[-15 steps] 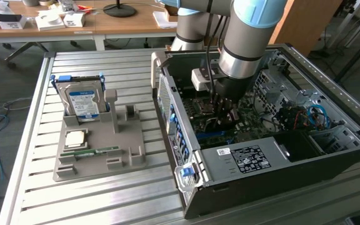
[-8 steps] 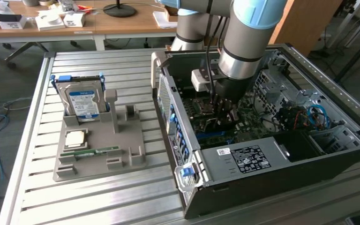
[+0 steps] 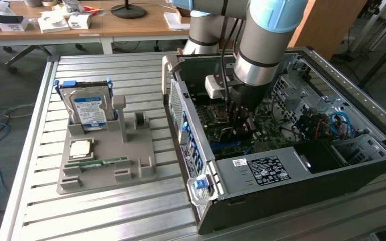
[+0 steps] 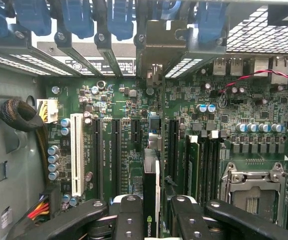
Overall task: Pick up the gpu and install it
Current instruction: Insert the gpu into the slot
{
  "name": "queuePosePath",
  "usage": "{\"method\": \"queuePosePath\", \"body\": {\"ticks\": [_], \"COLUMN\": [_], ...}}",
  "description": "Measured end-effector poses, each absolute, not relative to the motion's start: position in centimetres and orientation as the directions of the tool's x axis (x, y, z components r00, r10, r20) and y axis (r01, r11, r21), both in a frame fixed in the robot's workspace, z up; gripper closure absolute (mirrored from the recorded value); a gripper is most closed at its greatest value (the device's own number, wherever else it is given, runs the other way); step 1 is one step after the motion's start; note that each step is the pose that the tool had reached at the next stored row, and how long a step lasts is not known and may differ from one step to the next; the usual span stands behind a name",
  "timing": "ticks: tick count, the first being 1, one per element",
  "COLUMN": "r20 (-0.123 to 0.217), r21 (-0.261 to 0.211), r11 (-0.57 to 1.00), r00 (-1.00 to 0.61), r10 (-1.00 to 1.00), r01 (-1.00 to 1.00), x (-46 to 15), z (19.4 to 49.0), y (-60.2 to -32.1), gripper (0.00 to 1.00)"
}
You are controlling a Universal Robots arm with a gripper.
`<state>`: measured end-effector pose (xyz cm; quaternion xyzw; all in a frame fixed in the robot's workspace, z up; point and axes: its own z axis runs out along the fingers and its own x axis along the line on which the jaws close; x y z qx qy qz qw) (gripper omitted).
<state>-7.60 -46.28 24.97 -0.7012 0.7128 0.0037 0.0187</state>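
- The gpu (image 4: 151, 192) is standing on edge inside the computer case (image 3: 267, 173), seen edge-on in the wrist view, with a green logo showing on the end nearest the camera.
- The fingers (image 4: 130, 217) are clamping the gpu from both sides, one black finger pressing on each face; they are standing partly closed, set to the thickness of the card.
- The card is hanging over the green motherboard (image 4: 124, 130), lining up with the run of black expansion slots near the board's middle. Whether its lower edge is touching a slot cannot be told.
- A white expansion slot (image 4: 77, 155) is lying well apart from the card, and the metal CPU socket (image 4: 253, 192) is sitting on the card's other side.
- Blue slot latches (image 4: 119, 17) are lining the rear wall of the case, past the far end of the card.
- In the exterior view the arm (image 3: 263, 45) is reaching straight down into the open case, which is lying on its side on the slatted aluminium bench (image 3: 112, 216).
- Toward the exterior view's left, a grey fixture (image 3: 136, 168) is resting on the bench, well apart from the case.
- The fixture is carrying a hard drive (image 3: 89, 108) standing upright, a square processor chip (image 3: 80, 147) lying flat, and a green RAM stick (image 3: 102, 161) lying just beside the chip.
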Motion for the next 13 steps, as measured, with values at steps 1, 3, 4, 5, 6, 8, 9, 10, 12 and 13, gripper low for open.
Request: {"method": "queuePosePath", "body": {"ticks": [1, 3, 4, 5, 6, 8, 9, 10, 12, 13], "r20": [-0.032, -0.032, -0.032, -0.032, -0.032, -0.032, -0.032, -0.032, -0.032, -0.032], "r21": [-0.021, -0.021, -0.021, -0.021, -0.021, -0.021, -0.021, -0.021, -0.021, -0.021], "r11": [0.017, 0.017, 0.017, 0.017, 0.017, 0.017, 0.017, 0.017, 0.017, 0.017], "r00": [-0.016, -0.016, -0.016, -0.016, -0.016, -0.016, -0.016, -0.016, -0.016, -0.016], "r10": [-0.999, -0.999, -0.999, -0.999, -0.999, -0.999, -0.999, -0.999, -0.999, -0.999], "r01": [-1.0, -1.0, -1.0, -1.0, -1.0, -1.0, -1.0, -1.0, -1.0, -1.0], "x": [-7.6, -7.6, -7.6, -7.6, -7.6, -7.6, -7.6, -7.6, -7.6, -7.6], "z": [24.94, 24.92, 24.92, 24.92, 24.89, 24.81, 24.81, 24.81, 24.81, 24.76], "y": [-46.28, -46.28, -46.28, -46.28, -46.28, -46.28, -46.28, -46.28, -46.28, -46.28], "gripper": [0.74, 0.74, 0.74, 0.74, 0.74, 0.74, 0.74, 0.74, 0.74, 0.74]}}
